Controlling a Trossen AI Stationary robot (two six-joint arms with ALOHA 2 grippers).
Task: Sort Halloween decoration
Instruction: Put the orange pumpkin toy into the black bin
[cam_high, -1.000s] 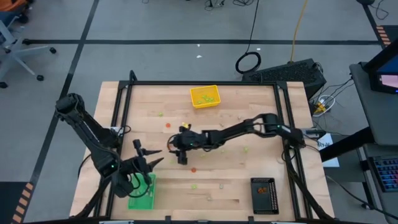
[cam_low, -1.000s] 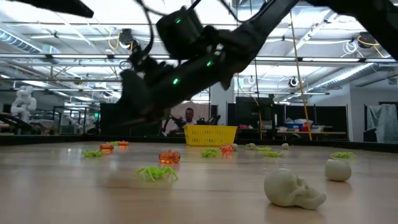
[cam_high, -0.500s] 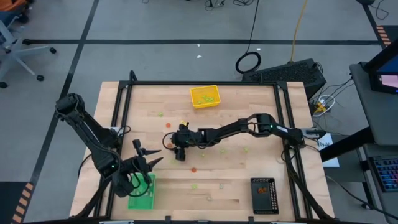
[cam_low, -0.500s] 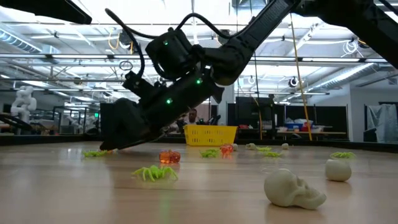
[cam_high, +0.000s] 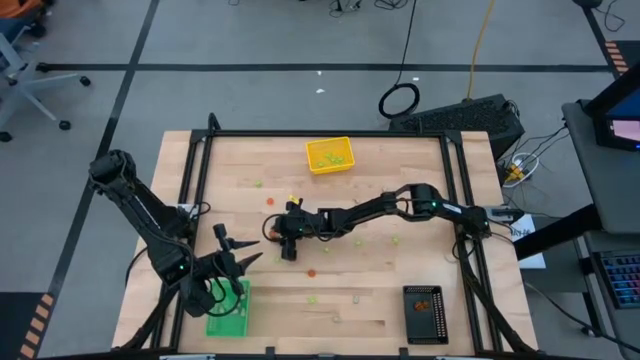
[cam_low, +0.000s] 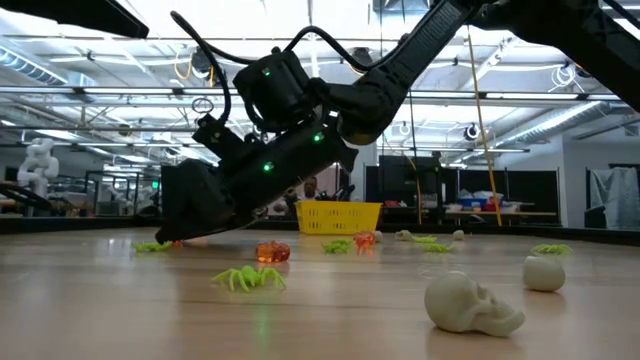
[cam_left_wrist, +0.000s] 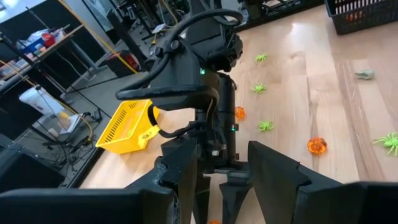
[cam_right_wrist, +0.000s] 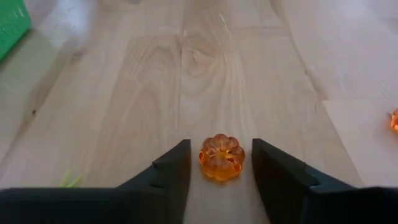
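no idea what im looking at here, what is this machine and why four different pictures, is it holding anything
It is a robot with two dark arms at a wooden table, filmed from four places at once. One camera looks straight down, one sits at table height, and one rides on each wrist.

Scattered on the table are tiny Halloween pieces: orange pumpkins, green spiders and pale skulls. Three trays stand on it: a yellow tray at the far edge, a green tray and a black tray at the near edge.

The right gripper is down at the table in the middle, its fingers either side of an orange pumpkin. A gap shows on both sides, so it is not gripped yet. The left gripper waits above the green tray, holding nothing that shows.
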